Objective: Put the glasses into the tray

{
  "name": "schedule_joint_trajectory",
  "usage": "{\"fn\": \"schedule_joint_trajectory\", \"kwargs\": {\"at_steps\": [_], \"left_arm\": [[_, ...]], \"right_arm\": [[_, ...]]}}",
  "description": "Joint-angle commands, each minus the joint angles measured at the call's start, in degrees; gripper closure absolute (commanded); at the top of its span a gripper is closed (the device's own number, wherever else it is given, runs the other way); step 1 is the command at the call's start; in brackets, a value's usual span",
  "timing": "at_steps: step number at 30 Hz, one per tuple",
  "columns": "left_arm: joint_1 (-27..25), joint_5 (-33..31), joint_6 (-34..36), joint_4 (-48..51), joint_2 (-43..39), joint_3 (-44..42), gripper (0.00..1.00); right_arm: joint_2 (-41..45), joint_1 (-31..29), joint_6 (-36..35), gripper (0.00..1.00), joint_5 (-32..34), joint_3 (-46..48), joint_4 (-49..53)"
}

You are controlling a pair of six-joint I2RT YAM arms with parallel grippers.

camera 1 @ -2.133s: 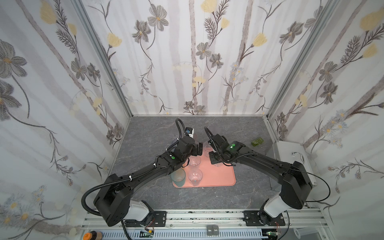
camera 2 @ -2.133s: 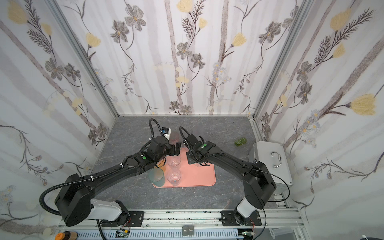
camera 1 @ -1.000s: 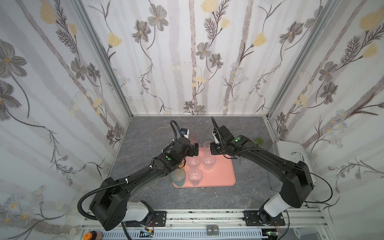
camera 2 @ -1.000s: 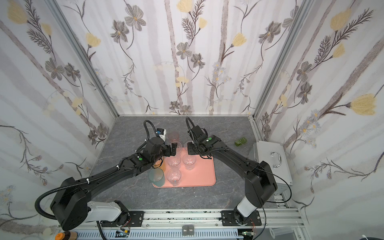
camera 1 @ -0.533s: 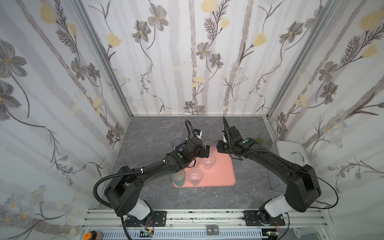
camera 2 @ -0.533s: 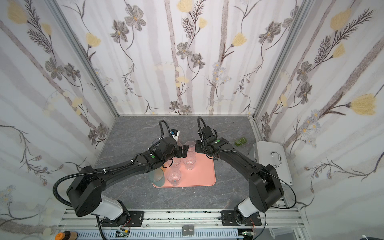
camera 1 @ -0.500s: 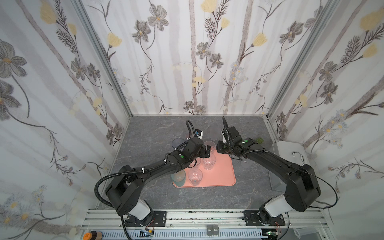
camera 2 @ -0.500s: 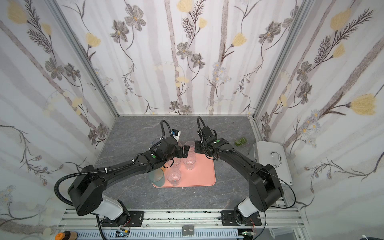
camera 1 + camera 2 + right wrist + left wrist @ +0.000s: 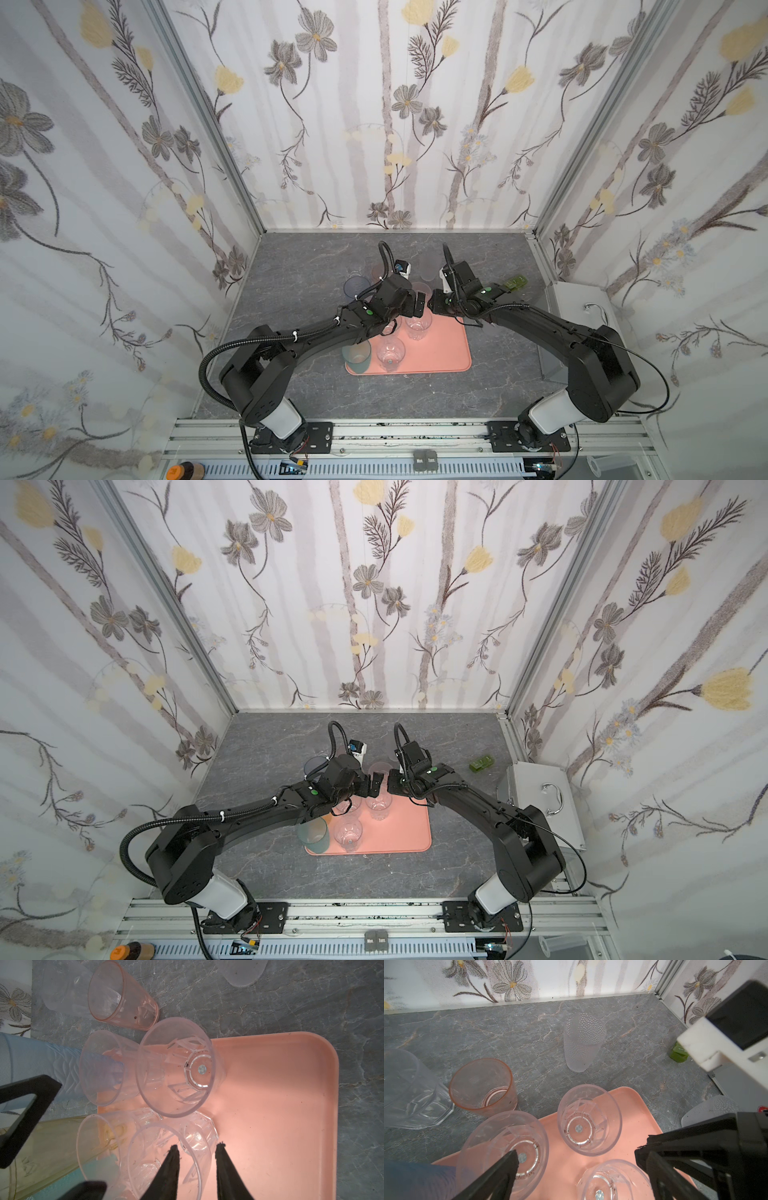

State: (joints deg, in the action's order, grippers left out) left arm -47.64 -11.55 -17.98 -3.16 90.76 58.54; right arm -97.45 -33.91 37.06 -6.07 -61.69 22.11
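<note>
I see green block (image 9: 481,763) on grey worktop (image 9: 266,746), near metal box (image 9: 528,779) w/ handle, R side.

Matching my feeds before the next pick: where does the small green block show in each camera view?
Top view: green block on the grey table, just right of the right arm, beyond the tray.
Top view: green block between that arm and the metal box.
Left wrist: green block past the tray's corner, partly behind a white arm part.
Right wrist: not in it.
Shared landmark: the pink tray.
</note>
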Motion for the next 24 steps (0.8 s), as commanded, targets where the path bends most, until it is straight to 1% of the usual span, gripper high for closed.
{"fn": "schedule_joint_trajectory", "kwargs": {"at_steps": [1,5,9,13,16,19,24], "left_arm": [[-0.1,0.0,0.1,-1.0,0.1,0.7,0.01],[0.0,-1.2,1.4,-0.9,-1.2,1.0,0.0],[0.6,-4.7,4.7,-0.9,-4.3,0.2,0.0],[3.1,-6.1,5.7,-0.8,-7.6,-1.8,0.0],[4.8,-7.5,6.7,-0.6,-9.9,-3.0,0.0],[7.0,-8.3,7.2,-0.5,-12.6,-4.5,0.0],[10.4,-8.9,7.6,0.2,-17.6,-7.8,0.0]], "right_arm": [[-0.5,-0.2,0.5,0.69,-1.0,-0.2,-2.4],[-0.6,0.2,-1.8,0.69,1.2,-3.0,0.1],[-0.3,2.1,-4.2,0.68,3.4,-6.7,2.6],[-1.5,5.0,-5.8,0.68,3.9,-10.7,3.0],[-4.2,7.2,-6.7,0.68,4.6,-14.9,3.1],[-7.1,9.4,-6.7,0.67,3.5,-18.7,3.2],[-11.0,10.5,-6.8,0.66,4.1,-23.8,3.5]]}}
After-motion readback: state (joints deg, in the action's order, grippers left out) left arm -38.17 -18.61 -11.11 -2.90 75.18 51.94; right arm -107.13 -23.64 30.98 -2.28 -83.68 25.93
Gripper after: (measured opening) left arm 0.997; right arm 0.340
